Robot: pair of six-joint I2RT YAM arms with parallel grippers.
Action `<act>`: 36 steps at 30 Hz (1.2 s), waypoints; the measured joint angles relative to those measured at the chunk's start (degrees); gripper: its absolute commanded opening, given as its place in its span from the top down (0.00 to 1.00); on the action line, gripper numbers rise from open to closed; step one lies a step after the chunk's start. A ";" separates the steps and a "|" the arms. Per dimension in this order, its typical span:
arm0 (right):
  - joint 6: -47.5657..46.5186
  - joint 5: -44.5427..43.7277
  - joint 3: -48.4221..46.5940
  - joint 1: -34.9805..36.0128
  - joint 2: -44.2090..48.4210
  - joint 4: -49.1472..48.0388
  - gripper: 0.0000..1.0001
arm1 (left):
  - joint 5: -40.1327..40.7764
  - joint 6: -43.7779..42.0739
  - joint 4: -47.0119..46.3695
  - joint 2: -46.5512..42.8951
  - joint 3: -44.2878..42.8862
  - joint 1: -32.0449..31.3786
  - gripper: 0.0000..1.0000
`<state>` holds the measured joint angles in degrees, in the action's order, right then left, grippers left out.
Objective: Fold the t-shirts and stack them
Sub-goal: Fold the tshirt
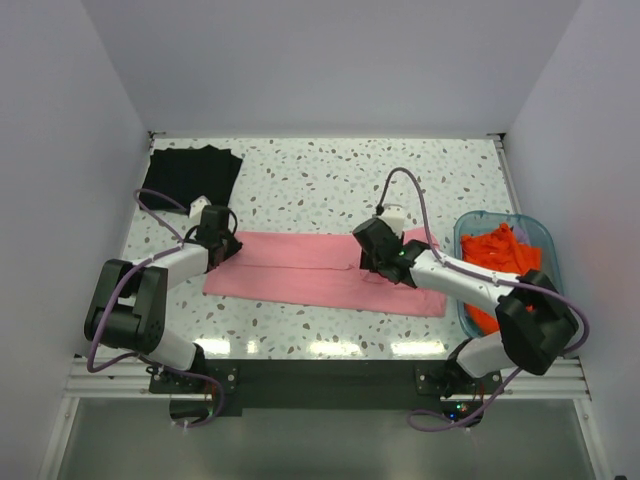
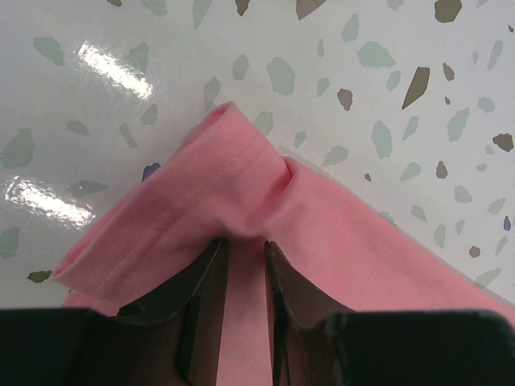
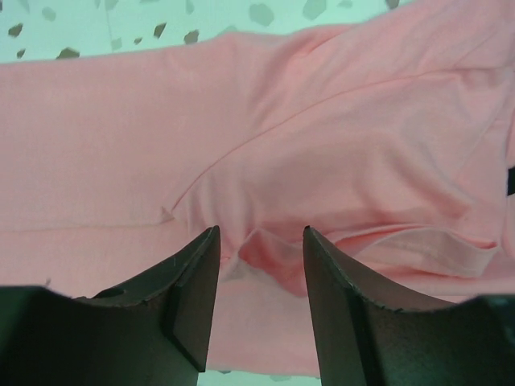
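The pink t-shirt [image 1: 300, 272] lies as a long folded band across the middle of the table. My left gripper [image 1: 228, 246] is at its left end; in the left wrist view the gripper [image 2: 244, 241] is shut on a pinched fold of the pink t-shirt [image 2: 217, 177] near its hemmed corner. My right gripper [image 1: 366, 258] is over the band right of centre; in the right wrist view it [image 3: 259, 231] is open, with a small ridge of the pink t-shirt [image 3: 338, 121] between the jaws. A folded black t-shirt [image 1: 190, 176] lies at the back left. Orange-red t-shirts [image 1: 498, 256] lie in the tub.
A teal see-through plastic tub [image 1: 541, 232] stands at the right edge of the speckled table [image 1: 320, 180]. White walls close the table at the back and both sides. A purple cable [image 1: 415, 190] arches above the right arm.
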<state>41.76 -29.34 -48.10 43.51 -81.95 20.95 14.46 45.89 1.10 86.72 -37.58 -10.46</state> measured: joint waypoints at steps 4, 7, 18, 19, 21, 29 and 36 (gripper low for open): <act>-2.93 0.28 -3.61 -5.46 -3.15 0.74 0.54 | -0.31 0.02 -0.04 0.00 0.00 0.00 0.70; -4.76 0.44 -4.74 -8.83 -5.90 1.03 0.63 | -0.39 0.00 -0.04 0.00 0.00 0.04 0.70; -5.31 2.71 0.87 -9.03 -5.95 2.14 0.89 | -0.63 0.00 -0.07 -0.02 0.00 0.09 0.70; -5.29 3.28 2.01 -9.03 -4.96 2.23 0.89 | -0.61 0.00 -0.07 -0.02 0.00 0.09 0.70; -5.09 4.00 3.80 -9.01 -2.91 2.49 0.89 | -0.63 0.00 -0.07 -0.02 0.00 0.09 0.70; -3.32 7.34 7.76 -7.02 6.10 2.60 0.89 | -0.68 0.02 -0.66 -0.20 0.46 0.15 0.70; -2.49 9.60 8.66 -5.68 6.54 2.71 0.88 | -0.76 0.02 -0.85 -0.28 0.63 0.20 0.70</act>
<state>39.27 -19.75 -39.44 37.82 -75.42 23.66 13.69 45.91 0.25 86.43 -36.95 -10.26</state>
